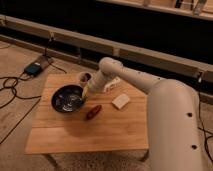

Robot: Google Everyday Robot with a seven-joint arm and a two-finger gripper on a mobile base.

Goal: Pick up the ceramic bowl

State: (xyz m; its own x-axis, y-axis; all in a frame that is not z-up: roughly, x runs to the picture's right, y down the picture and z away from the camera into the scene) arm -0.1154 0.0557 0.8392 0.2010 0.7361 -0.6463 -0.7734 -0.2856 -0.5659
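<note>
The ceramic bowl [67, 98], wide, shallow and glossy dark with pale speckles inside, is held up over the left part of the wooden table [100, 132]. My gripper [86, 93] is at the end of the white arm [125, 75], which reaches in from the right. It holds the bowl's right rim. The bowl is lifted off the table.
A small tan-rimmed cup [85, 77] stands just behind the gripper. A red oblong item [93, 111] lies right of the bowl and a pale flat piece [120, 101] further right. Cables and a power box [34, 68] lie on the floor at left. The robot's body [175, 130] fills the right side.
</note>
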